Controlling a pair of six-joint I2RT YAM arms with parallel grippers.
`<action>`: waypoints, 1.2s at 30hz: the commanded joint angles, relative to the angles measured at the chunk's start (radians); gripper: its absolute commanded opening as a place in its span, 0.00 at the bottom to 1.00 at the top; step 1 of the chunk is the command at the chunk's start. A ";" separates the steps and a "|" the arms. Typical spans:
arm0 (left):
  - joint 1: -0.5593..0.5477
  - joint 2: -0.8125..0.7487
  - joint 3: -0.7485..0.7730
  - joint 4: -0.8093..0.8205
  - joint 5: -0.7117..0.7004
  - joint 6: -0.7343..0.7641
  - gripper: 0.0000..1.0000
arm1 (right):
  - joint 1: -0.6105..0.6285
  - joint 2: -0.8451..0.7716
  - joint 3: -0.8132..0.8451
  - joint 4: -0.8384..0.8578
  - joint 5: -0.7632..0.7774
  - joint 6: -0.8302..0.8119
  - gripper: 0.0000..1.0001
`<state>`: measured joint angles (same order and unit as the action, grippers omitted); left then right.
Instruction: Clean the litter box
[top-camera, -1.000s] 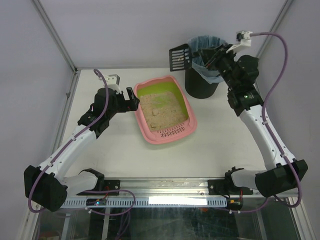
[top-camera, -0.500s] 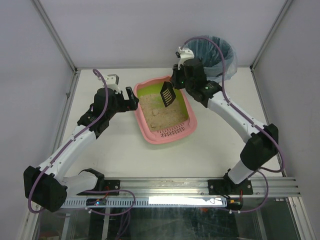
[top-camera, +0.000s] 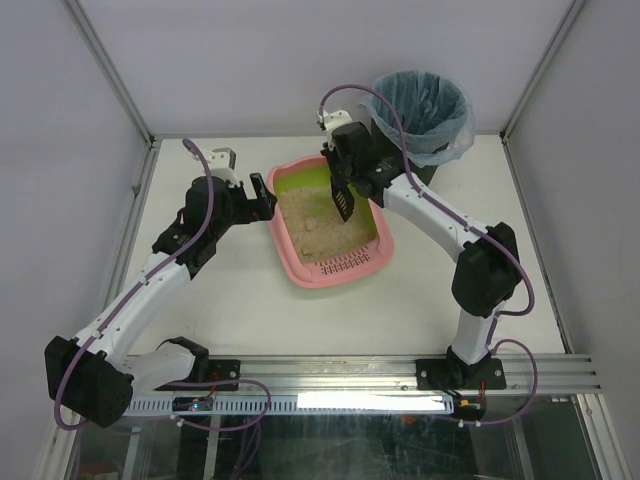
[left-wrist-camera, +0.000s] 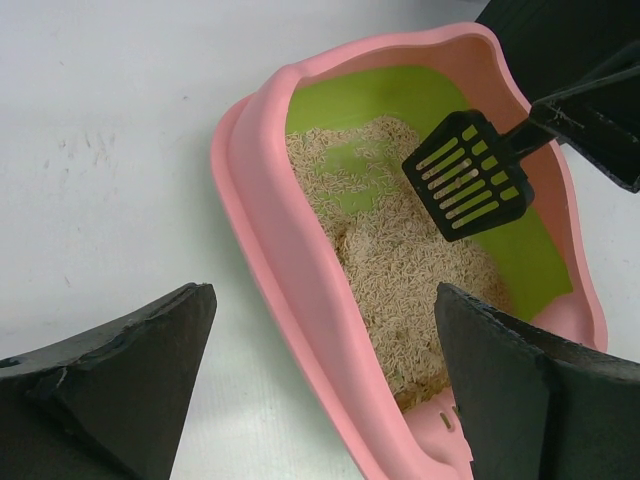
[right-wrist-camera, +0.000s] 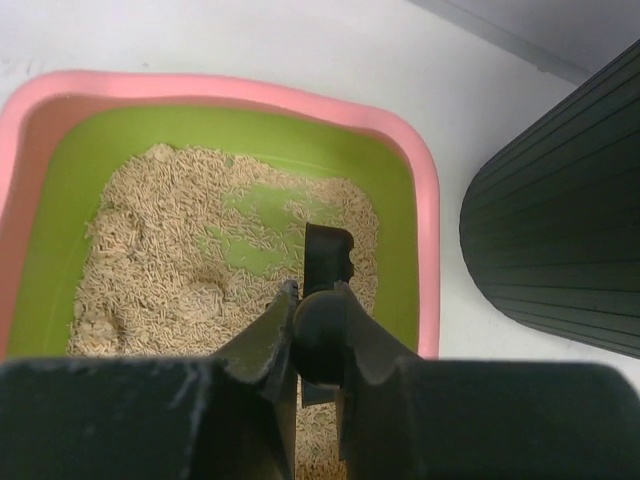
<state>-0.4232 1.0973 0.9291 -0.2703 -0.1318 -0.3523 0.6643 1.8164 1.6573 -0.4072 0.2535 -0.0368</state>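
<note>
The pink litter box (top-camera: 284, 251) lies mid-table, green-lined, with beige litter (top-camera: 322, 230) and a slotted grille at its near end. My right gripper (top-camera: 340, 176) is shut on the handle of a black slotted scoop (top-camera: 342, 203). It holds the scoop over the far part of the litter, just above it. The scoop also shows in the left wrist view (left-wrist-camera: 468, 188) and the right wrist view (right-wrist-camera: 328, 258). My left gripper (top-camera: 268, 197) is open. Its jaws are up in the air near the box's left rim (left-wrist-camera: 300, 260) without touching it.
A black bin with a blue bag (top-camera: 420, 100) stands behind and to the right of the box, close to its far right corner (right-wrist-camera: 560, 230). Grey walls and metal posts bound the white table on three sides.
My right arm has swung left from over the bin to over the litter box, carrying the scoop, and lowered it toward the litter. My left arm has not moved.
</note>
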 joint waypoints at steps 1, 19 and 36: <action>0.010 -0.024 0.023 0.026 -0.008 0.000 0.97 | -0.002 -0.006 -0.003 0.031 -0.016 -0.014 0.00; 0.011 -0.025 0.023 0.025 0.000 -0.004 0.97 | -0.051 -0.046 -0.160 0.113 -0.220 0.197 0.00; 0.011 -0.020 0.022 0.026 0.006 -0.007 0.97 | -0.100 -0.075 -0.375 0.354 -0.396 0.521 0.00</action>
<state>-0.4232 1.0969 0.9291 -0.2703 -0.1307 -0.3523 0.5514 1.7679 1.3422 -0.1062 -0.0502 0.3614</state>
